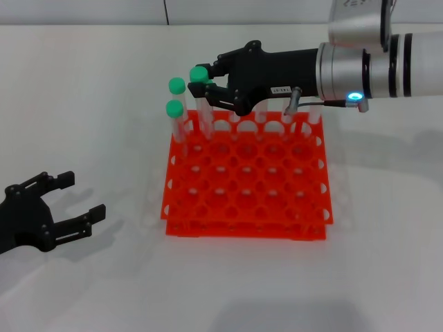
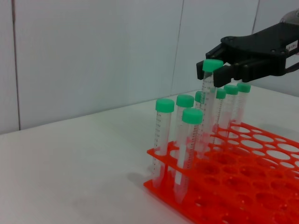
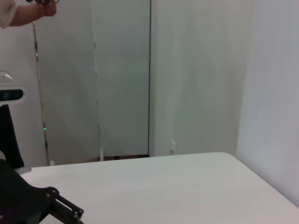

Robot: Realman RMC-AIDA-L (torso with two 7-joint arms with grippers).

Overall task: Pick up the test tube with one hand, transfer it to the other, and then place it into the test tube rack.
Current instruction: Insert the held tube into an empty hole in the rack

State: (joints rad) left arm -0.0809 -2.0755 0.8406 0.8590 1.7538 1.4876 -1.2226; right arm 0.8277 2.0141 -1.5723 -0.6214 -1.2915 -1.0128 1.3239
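Note:
The orange-red test tube rack (image 1: 246,200) stands mid-table; it also shows in the left wrist view (image 2: 243,186). My right gripper (image 1: 208,84), the one with the white label, reaches over the rack's back left corner and is shut on the test tube (image 1: 203,104) just below its green cap. The tube hangs upright with its lower end at a rack hole. The left wrist view shows this gripper (image 2: 218,67) around the tube's cap (image 2: 213,65). My left gripper (image 1: 82,196) is open and empty, low over the table left of the rack.
Several other green-capped tubes stand in the rack's back row and left side, two of them close beside the held tube (image 1: 176,86) (image 1: 174,108). The white table (image 1: 83,104) surrounds the rack. A pale wall (image 2: 93,56) rises behind.

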